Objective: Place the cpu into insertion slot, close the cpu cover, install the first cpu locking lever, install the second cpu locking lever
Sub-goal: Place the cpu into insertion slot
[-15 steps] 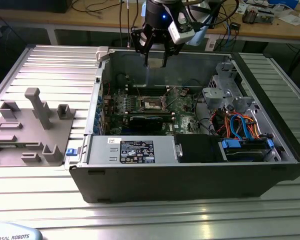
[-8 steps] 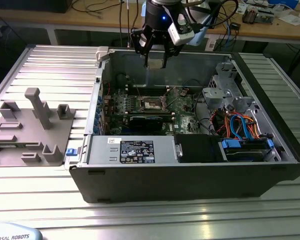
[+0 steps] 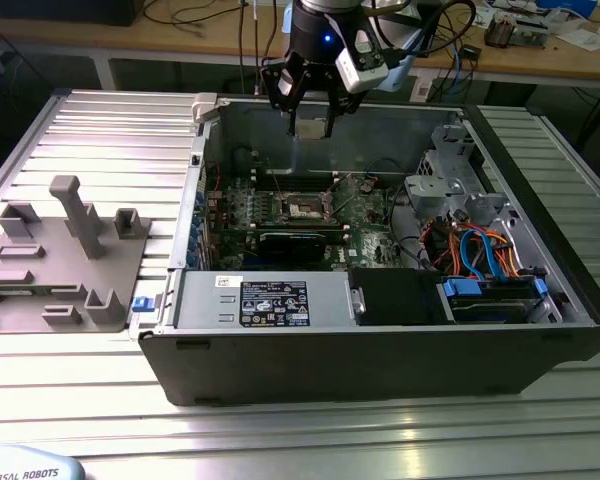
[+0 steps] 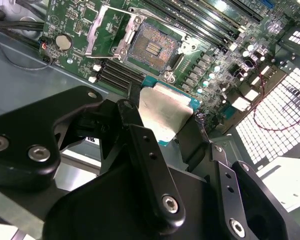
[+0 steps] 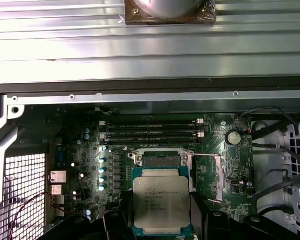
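End effector (image 4: 165, 119) clamps cpu (image 5: 161, 202) by two edges, clear above insertion slot (image 4: 152, 48) (cpu cover (image 4: 110, 31) standing open).

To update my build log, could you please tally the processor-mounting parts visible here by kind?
cpu: 1, gripped in the claw above the board
insertion slot: 1, uncovered
cpu cover: 1, swung open
Total: 3
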`<state>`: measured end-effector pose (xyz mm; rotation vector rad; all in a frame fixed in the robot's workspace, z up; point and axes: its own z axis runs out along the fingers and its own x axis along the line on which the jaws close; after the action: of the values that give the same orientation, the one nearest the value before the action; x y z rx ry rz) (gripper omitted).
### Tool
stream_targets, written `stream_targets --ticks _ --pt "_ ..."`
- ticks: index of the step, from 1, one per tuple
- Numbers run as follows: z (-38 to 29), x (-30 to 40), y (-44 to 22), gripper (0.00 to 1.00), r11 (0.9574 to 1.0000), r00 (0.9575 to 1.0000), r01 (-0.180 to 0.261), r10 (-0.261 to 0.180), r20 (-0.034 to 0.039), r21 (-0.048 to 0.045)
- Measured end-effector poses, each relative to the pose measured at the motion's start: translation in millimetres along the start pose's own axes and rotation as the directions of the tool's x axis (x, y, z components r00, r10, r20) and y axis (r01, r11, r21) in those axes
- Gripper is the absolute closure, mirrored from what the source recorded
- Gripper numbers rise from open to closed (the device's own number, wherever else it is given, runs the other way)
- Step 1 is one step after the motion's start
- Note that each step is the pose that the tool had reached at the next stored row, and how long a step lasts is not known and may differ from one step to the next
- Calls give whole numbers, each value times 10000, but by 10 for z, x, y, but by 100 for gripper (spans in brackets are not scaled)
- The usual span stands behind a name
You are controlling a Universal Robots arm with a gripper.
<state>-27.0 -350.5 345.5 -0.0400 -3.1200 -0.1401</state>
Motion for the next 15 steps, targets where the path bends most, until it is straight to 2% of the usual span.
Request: stream_targets --ticks 15 --pt "48 -1 -5 46 10000 10000 0 0 0 1"
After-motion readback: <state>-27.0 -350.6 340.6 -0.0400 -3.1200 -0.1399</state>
